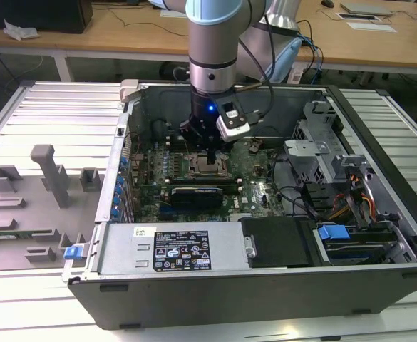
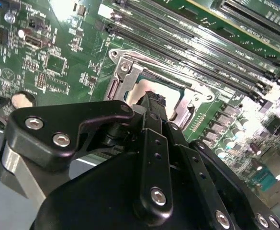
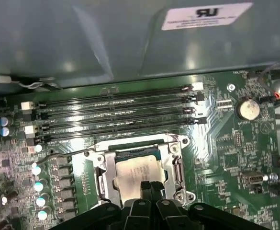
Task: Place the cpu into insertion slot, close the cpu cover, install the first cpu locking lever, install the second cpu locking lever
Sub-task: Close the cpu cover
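Observation:
The cpu (image 3: 136, 170) lies flat in the insertion slot (image 3: 178, 191) on the green board, its silvery top showing through the window of the cpu cover (image 3: 104, 176). The cover lies down flat over the socket. My gripper (image 3: 151, 188) is shut with nothing in it, its black fingertips together just over the near edge of the cpu. The second wrist view shows the same: fingertips (image 2: 151, 101) over the cpu (image 2: 147, 86). A thin wire lever (image 3: 63, 154) sticks out sideways from the socket. In the exterior view the gripper (image 1: 209, 155) hangs right above the socket (image 1: 208, 169).
Long black memory slots (image 3: 116, 112) run beside the socket, under the grey case wall (image 3: 130, 38). Capacitors (image 3: 37, 184) and a coin battery (image 3: 247, 109) flank it. The open case holds a labelled grey cover (image 1: 183, 249) and drive cables (image 1: 336, 192). A grey fixture tray (image 1: 44, 192) sits outside.

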Motion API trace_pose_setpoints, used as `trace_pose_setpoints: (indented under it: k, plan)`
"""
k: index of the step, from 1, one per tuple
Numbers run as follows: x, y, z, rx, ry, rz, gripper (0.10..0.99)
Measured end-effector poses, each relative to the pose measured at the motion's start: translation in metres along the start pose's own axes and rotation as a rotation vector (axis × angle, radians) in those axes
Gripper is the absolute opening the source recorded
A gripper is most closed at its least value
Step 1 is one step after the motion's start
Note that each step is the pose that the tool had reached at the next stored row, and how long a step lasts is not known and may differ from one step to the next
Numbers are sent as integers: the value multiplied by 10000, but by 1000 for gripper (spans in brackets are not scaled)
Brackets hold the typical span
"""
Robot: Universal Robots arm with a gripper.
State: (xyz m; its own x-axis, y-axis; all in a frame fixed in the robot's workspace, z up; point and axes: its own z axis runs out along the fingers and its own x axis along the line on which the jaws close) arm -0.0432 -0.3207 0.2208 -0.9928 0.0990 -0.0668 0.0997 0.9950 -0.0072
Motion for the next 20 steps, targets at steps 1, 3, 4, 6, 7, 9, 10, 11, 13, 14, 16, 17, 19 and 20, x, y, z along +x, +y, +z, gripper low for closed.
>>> trace_pose_setpoints:
  k: [1, 3, 4, 6, 7, 9, 10, 11, 13, 14, 16, 17, 19, 20]
  plan:
    - [3, -1, 3, -27, -3, -429, 106]
    - [5, 0, 3, -30, -4, -463, 106]
    - [7, -1, 3, -30, -4, -463, 106]
    - [23, -3, 2, -30, -4, -471, 106]
    - [38, -4, 1, -30, -4, -476, 106]
    - [70, -7, 0, -31, -4, -479, 106]
    - [86, -9, 0, -31, -4, -481, 106]
    - [97, -9, 0, -32, -4, -481, 106]
    - [133, -13, -1, -30, -4, -484, 106]
    - [144, -15, -1, -31, -4, -485, 106]
    - [174, -17, 0, -32, -4, -487, 106]
    - [187, -19, 0, -32, -4, -490, 106]
    - [218, -23, 3, -34, -3, -515, 106]
    - [230, -26, 7, -40, -3, -550, 106]
